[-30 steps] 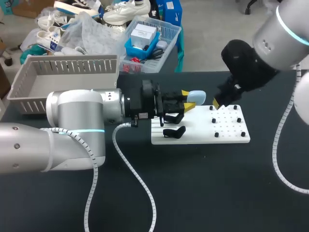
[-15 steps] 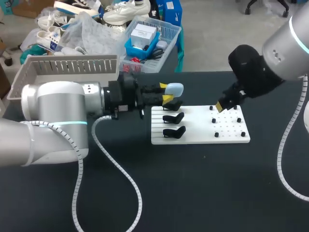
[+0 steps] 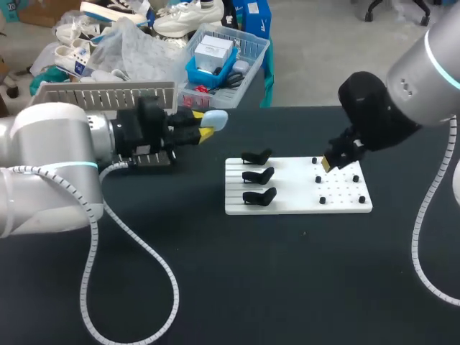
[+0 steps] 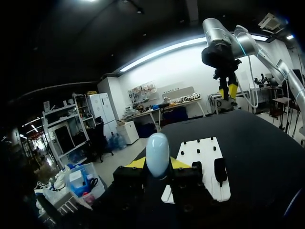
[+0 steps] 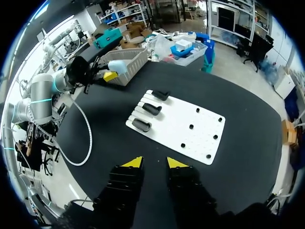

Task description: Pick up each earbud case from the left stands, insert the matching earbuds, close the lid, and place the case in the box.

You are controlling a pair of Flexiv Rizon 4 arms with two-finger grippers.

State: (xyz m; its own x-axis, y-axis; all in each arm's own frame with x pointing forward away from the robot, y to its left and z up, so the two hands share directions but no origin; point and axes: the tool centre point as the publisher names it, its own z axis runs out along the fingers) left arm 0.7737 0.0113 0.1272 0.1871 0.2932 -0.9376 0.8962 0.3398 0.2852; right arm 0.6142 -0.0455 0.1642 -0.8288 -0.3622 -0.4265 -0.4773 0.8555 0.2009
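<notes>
Left gripper (image 3: 203,131) is clamping the pale blue earbud case (image 3: 215,119) by one end, mid-air beside the grey box (image 3: 100,93) (right gripper (image 5: 155,162) is hanging empty, fingers apart, by the white board (image 3: 287,205)), so I'm worrying a quick swing could be shaking it loose.

A dark bench (image 3: 237,287) carries a flat white board (image 3: 295,205), lying toward 1 o'clock from the bench's middle with its long sides running 9 to 3. The board's 9 o'clock end is grooved. Its 3 o'clock half is dotted with small dark studs (image 3: 322,200) (too small to make out further).
</notes>
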